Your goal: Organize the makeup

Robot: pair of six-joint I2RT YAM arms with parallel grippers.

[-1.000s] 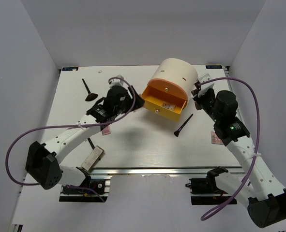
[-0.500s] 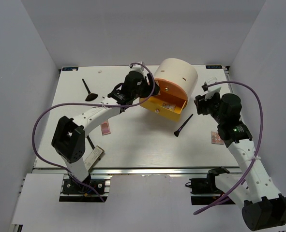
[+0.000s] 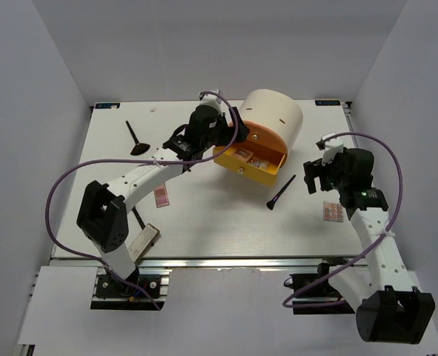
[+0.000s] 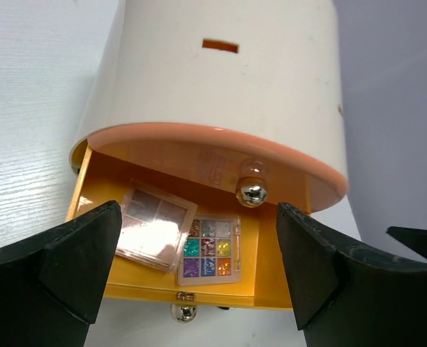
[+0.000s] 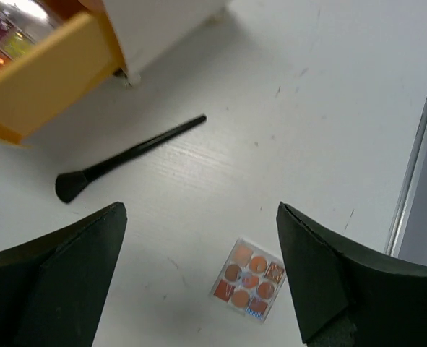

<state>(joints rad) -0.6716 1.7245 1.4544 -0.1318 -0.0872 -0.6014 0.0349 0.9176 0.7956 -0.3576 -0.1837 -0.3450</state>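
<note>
The cream drawer unit lies at the back, its yellow drawer pulled open. Inside the drawer lie a pink palette and a multicoloured palette. My left gripper hovers open over them, holding nothing. My right gripper is open above the table; an orange-toned palette lies below, between its fingers, untouched. A black brush lies right of the drawer.
A second black brush lies at the back left. A pink palette and a silvery compact lie near the left front. The orange-toned palette sits close to the table's right edge.
My left arm swung from the table's middle left to the open drawer and its gripper opened wider. My right gripper left the unit's right side, opened, and drew back over the orange-toned palette.
</note>
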